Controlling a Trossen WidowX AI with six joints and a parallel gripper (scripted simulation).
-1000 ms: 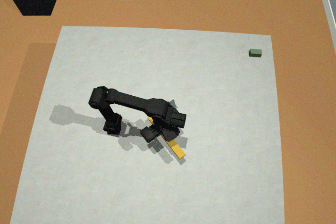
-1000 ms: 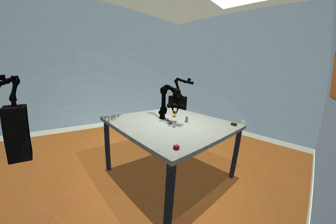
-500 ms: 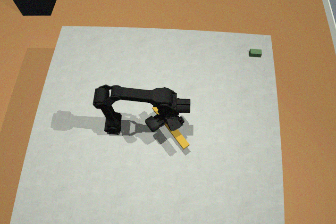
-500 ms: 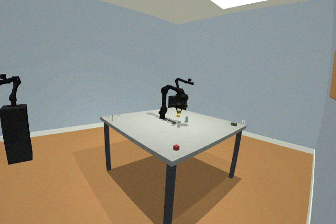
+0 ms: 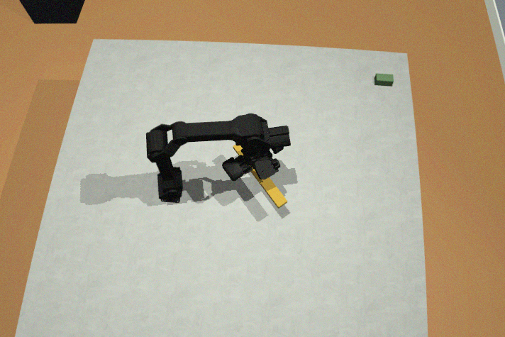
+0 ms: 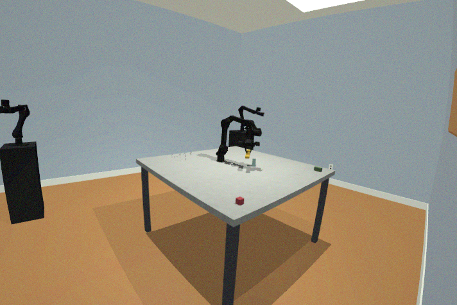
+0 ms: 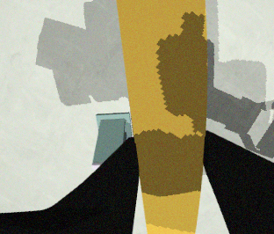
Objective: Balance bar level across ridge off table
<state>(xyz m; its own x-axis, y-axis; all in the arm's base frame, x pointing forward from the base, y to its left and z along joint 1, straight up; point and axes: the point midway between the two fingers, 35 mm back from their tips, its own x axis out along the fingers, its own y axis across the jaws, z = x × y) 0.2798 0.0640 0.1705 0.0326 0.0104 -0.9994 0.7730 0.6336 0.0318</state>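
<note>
The yellow bar [image 5: 277, 196] [image 6: 247, 155] [image 7: 146, 57] is held in the air above the table [image 5: 346, 243] [image 6: 192, 180]. My gripper [image 5: 252, 167] [image 6: 248, 149] [image 7: 168, 142] is shut on it, one finger on each side, part way along its length. The bar runs diagonally in the top view. The teal ridge [image 6: 253, 162] [image 7: 110, 141] stands on the table. In the wrist view it shows just left of the bar, partly covered by the bar and the left finger. The arm hides it in the top view.
A green block [image 5: 384, 79] [image 6: 318, 169] lies near a far corner of the table. A red cube [image 6: 239, 200] sits near the closest corner in the exterior view. Two other arms stand on black pedestals [image 6: 22, 183] [image 6: 236, 138] beyond the table.
</note>
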